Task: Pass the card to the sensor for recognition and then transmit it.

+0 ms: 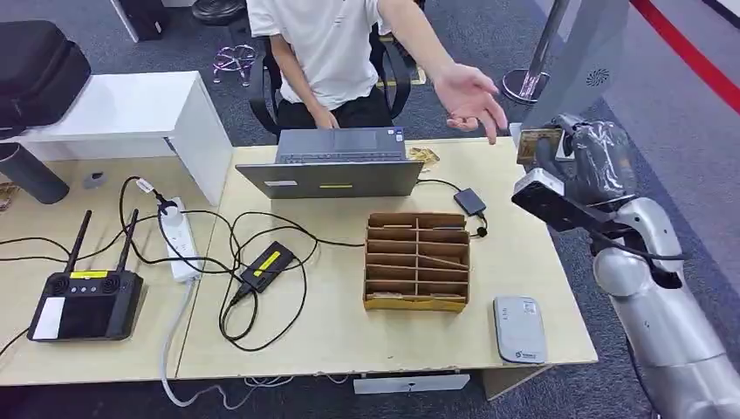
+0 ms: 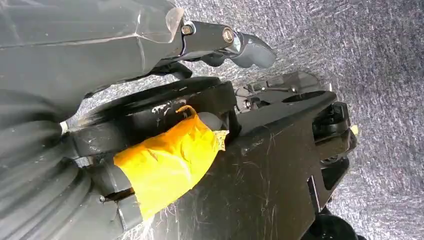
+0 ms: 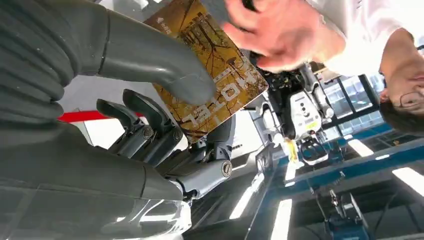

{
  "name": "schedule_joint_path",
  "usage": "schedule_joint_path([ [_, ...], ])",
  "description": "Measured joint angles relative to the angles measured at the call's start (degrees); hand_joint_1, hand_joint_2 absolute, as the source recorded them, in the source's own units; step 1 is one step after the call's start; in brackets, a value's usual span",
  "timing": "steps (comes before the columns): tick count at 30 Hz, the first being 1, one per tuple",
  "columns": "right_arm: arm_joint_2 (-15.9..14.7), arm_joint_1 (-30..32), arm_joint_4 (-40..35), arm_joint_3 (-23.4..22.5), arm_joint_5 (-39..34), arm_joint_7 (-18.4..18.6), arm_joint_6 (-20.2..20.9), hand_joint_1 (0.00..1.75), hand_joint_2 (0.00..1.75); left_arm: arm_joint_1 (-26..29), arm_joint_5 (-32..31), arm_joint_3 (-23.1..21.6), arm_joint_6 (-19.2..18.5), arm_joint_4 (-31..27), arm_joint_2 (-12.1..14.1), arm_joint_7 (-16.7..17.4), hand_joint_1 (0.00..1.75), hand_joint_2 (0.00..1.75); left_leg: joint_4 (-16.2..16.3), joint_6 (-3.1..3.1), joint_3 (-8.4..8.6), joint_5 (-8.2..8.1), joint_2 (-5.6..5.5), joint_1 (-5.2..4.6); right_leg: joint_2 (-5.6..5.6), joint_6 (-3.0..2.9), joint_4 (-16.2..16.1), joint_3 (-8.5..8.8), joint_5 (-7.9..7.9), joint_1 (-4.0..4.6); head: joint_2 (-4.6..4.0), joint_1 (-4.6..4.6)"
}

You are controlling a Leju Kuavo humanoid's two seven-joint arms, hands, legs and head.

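Note:
A golden-brown hotel card (image 3: 215, 65) is pinched in my right hand (image 1: 593, 161), with the thick grey thumb (image 3: 190, 85) pressed on its face and dark fingers behind it. The hand is raised off the table's far right corner and holds the card (image 1: 539, 145) out toward a seated person. The person's open hand (image 1: 471, 98) reaches in close to the card's far edge (image 3: 280, 35); I cannot tell whether it touches. The white card sensor (image 1: 519, 329) lies flat at the front right of the table. My left hand (image 2: 235, 45) hangs low over grey carpet, holding nothing.
A cardboard divider box (image 1: 417, 260) stands mid-table, left of the sensor. An open grey laptop (image 1: 336, 164) sits in front of the person. A power strip (image 1: 179, 237), black cables, a black adapter (image 1: 266, 265) and a controller with antennas (image 1: 85, 301) lie to the left.

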Motion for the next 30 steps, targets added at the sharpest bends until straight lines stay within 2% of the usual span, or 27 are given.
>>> schedule_joint_path([
  [5,0.6,-11.9,0.4,4.5,-0.3,3.7,3.3,1.75,1.75,-0.1,-0.7,0.0,0.1,0.0,0.1,0.1,0.00,1.75,0.0,-0.13,-0.06,0.09,0.05,0.02,0.11,-0.06,0.1,-0.16,0.07,0.01,0.00,0.00],
  [7,2.2,-16.9,1.1,6.6,0.8,6.4,4.7,1.75,1.75,-0.1,-1.6,-0.1,0.0,-0.2,0.2,0.4,0.00,1.75,0.0,-0.17,-0.15,0.13,0.00,0.03,0.03,-0.06,0.2,-0.21,0.07,0.03,0.00,0.00],
  [10,8.0,-26.8,5.9,11.9,8.0,13.0,5.0,1.75,1.75,-0.5,-3.3,-0.8,-0.7,-0.2,0.6,0.6,0.00,1.75,0.0,-0.22,-0.17,0.15,0.36,0.01,0.45,-0.17,0.3,-0.49,0.14,0.01,0.00,-0.04],
  [13,13.9,-32.9,12.0,16.5,12.2,15.8,3.1,1.75,1.75,-1.3,-4.7,-1.8,-1.2,-0.4,0.5,2.1,0.00,1.75,0.0,-0.25,-0.07,0.17,0.45,0.11,0.52,-0.20,0.3,-0.51,0.14,0.09,0.00,-0.02],
  [16,18.2,-34.6,18.2,19.2,13.3,15.6,-0.3,1.75,1.75,-2.0,-5.2,-2.6,-1.2,-0.8,0.2,3.6,0.00,1.75,0.0,-0.36,-0.13,0.24,0.13,0.29,0.24,-0.21,0.3,-0.45,0.13,0.22,0.00,0.00],
  [20,20.7,-35.5,24.3,20.8,14.3,15.1,-2.0,1.75,1.75,-2.1,-5.5,-3.1,-1.4,-1.1,0.1,3.7,0.00,1.75,0.0,-0.41,-0.23,0.27,0.03,0.37,0.13,-0.21,0.3,-0.44,0.14,0.21,0.00,0.00],
  [30,21.5,-34.9,31.9,22.3,15.0,13.7,-3.2,1.75,1.75,-2.1,-5.7,-3.5,-1.6,-1.1,0.0,3.7,0.00,1.75,0.2,-0.40,-0.33,0.26,-0.01,0.35,0.09,-0.21,0.3,-0.46,0.17,0.21,0.00,0.00],
])
